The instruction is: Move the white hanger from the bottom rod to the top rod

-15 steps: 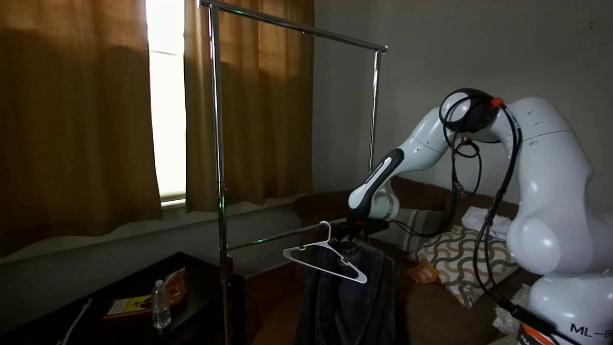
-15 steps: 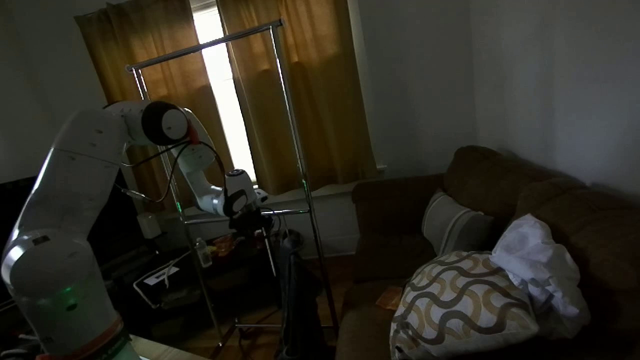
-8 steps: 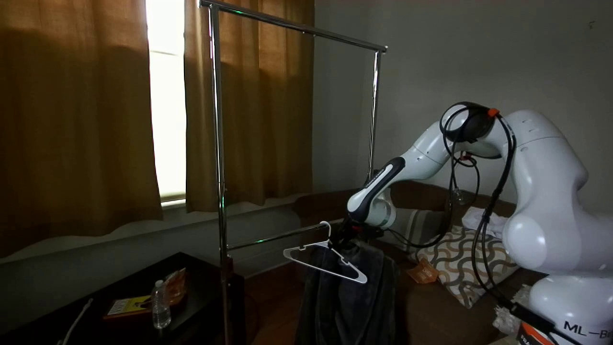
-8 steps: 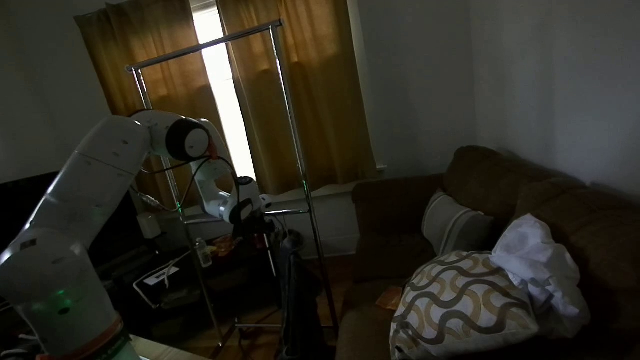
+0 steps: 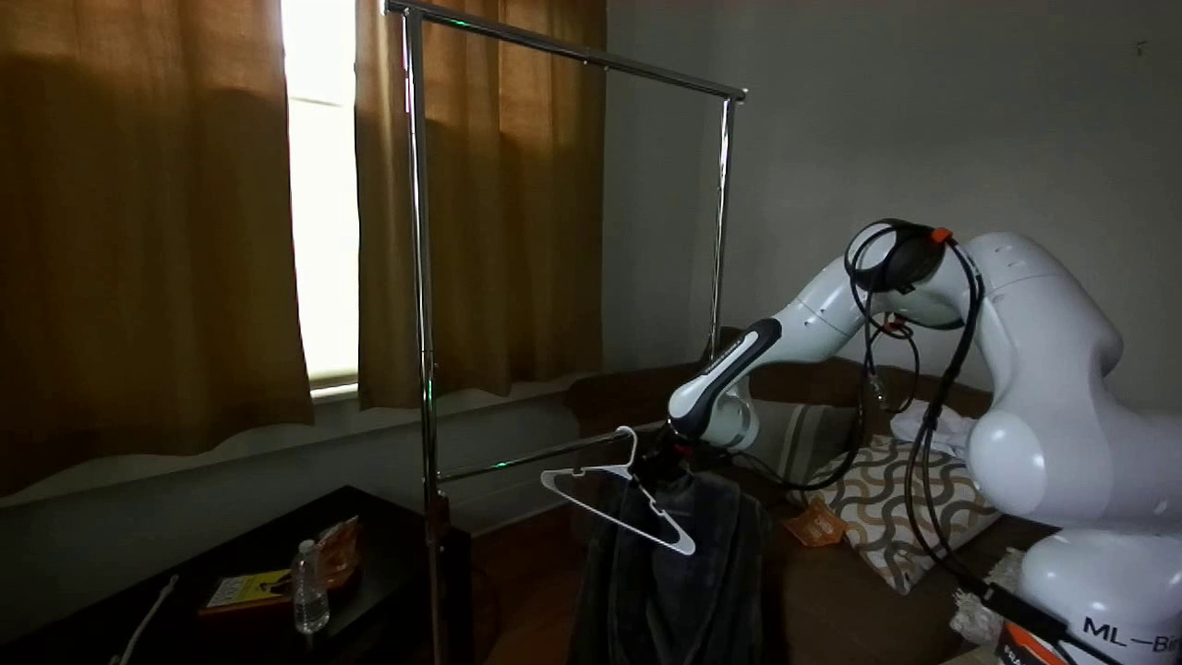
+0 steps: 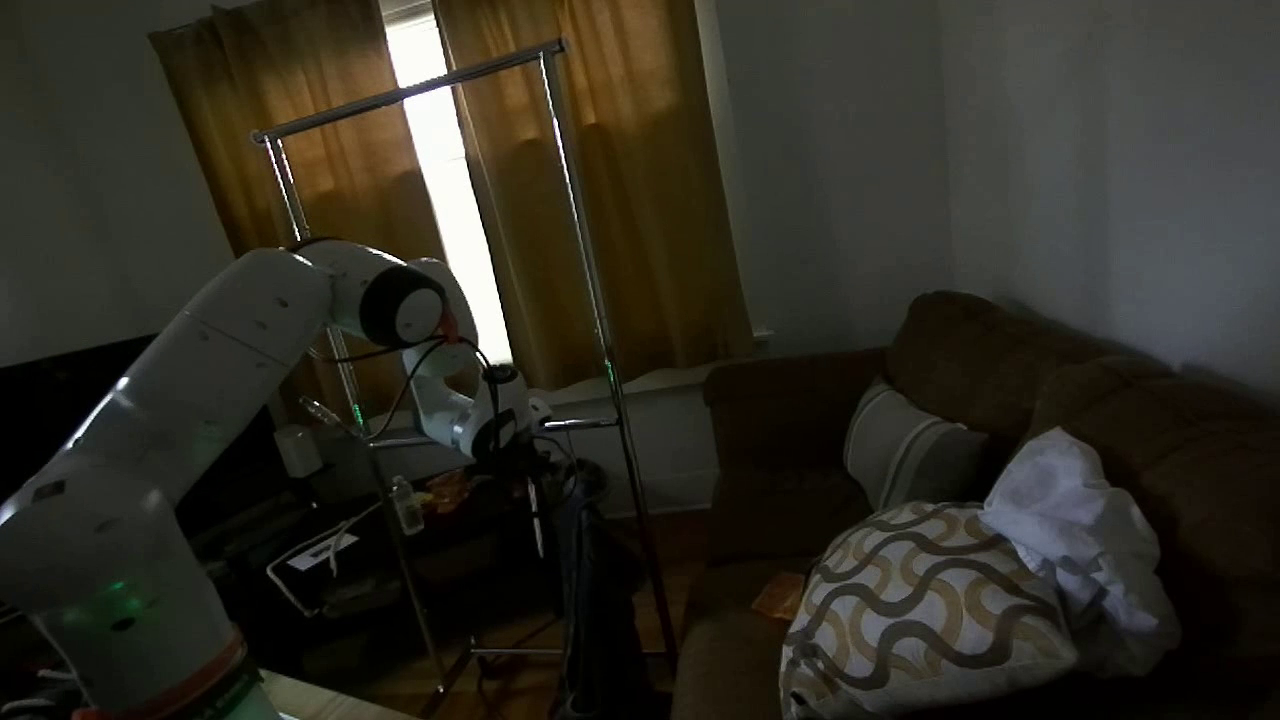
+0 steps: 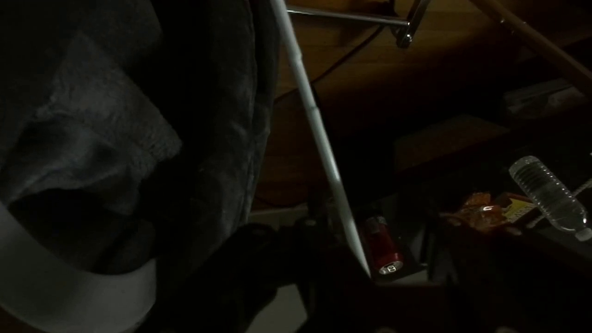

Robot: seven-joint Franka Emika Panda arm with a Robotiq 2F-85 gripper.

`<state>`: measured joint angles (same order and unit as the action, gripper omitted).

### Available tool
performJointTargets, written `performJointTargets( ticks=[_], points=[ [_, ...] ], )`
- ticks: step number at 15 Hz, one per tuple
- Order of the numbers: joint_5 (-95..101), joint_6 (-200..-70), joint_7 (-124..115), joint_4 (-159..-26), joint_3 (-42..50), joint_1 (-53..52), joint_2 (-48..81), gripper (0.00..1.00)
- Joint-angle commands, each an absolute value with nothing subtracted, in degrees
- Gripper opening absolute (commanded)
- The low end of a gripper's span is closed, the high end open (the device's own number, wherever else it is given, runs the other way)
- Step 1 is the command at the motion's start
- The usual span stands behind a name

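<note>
The white hanger (image 5: pixel 619 471) hangs by its hook from the bottom rod (image 5: pixel 536 457). Edge-on, the hanger (image 6: pixel 537 515) is a pale strip below the wrist in an exterior view. Both exterior views show the top rod (image 5: pixel 572 57) with nothing on it. My gripper (image 5: pixel 660 459) is at the hanger's neck, just under the bottom rod, and dark against the garment. In the wrist view the hanger (image 7: pixel 329 162) runs down between the dark fingers of my gripper (image 7: pixel 368 231), closer to the left one. The fingers stand apart, and I cannot tell whether one touches the hanger.
A dark garment (image 5: pixel 683 573) hangs right beside the hanger and fills the left of the wrist view. A rack upright (image 5: pixel 422 277) rises near a dark table with a water bottle (image 5: pixel 310 591). A red can (image 7: pixel 381 245) shows beyond the jaws. The brown sofa (image 6: pixel 800 400) stands beside the rack.
My arm has come down and the wrist has moved a little towards the hanger's neck. The hanger has swung slightly, its lower right end shifting left and down. The jaws have narrowed.
</note>
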<state>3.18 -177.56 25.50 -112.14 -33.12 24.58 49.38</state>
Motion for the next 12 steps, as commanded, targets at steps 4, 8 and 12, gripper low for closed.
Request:
performJointTargets(
  ticks=[4, 8, 12],
  points=[
    [6.1, -177.8, 26.4, -109.3, -35.7, 27.2, 53.6, 0.47],
    [7.1, -178.4, 27.0, -106.7, -36.3, 26.6, 56.0, 0.67],
    [7.7, -178.4, 26.3, -104.7, -35.1, 25.3, 57.0, 0.44]
  ],
)
